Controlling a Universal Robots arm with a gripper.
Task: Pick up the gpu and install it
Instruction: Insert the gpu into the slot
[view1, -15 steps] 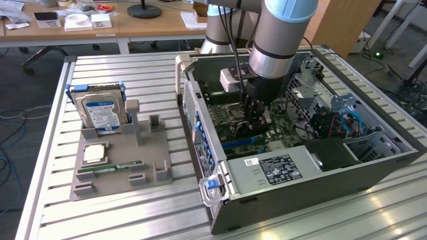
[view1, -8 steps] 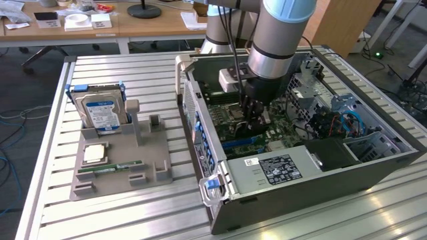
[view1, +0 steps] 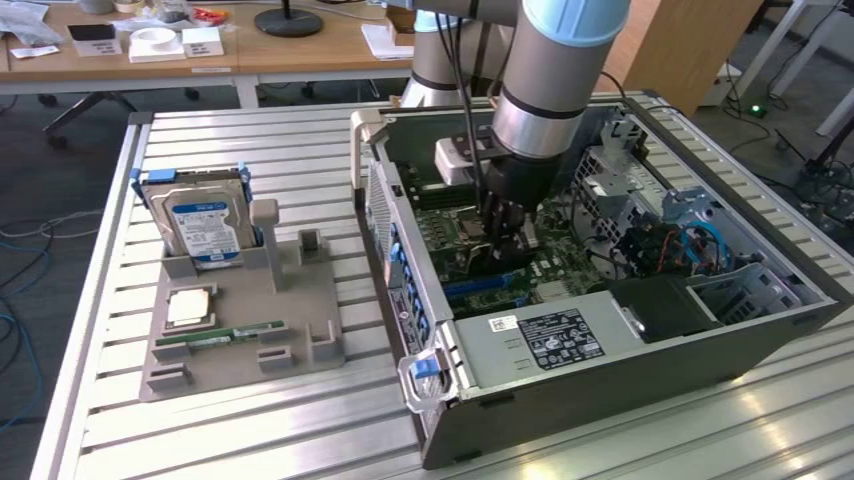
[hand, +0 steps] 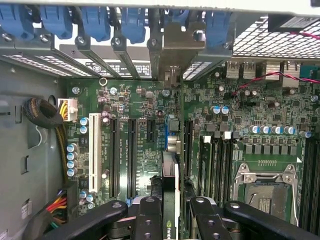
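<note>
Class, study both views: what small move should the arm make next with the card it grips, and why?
Probably a short, straight press toward the motherboard. The pincer is shut on the gpu, which stands on edge inside the case, running parallel to the long slots. Whether its lower edge has seated is hidden, so go gently.

The slatted metal worktop (view1: 254, 150) stands on a dark grey floor (view1: 60, 180). Behind the worktop are wooden desks (view1: 267, 55) with white legs, bearing a black round base (view1: 288, 22), white boxes (view1: 158, 43) and papers. Beside the worktop, at the exterior view's left, blue and white cables (view1: 16, 300) lie on the floor. Beyond its far corner stands a wooden panel (view1: 681, 45). Bright light glints on the worktop's near slats.
</note>
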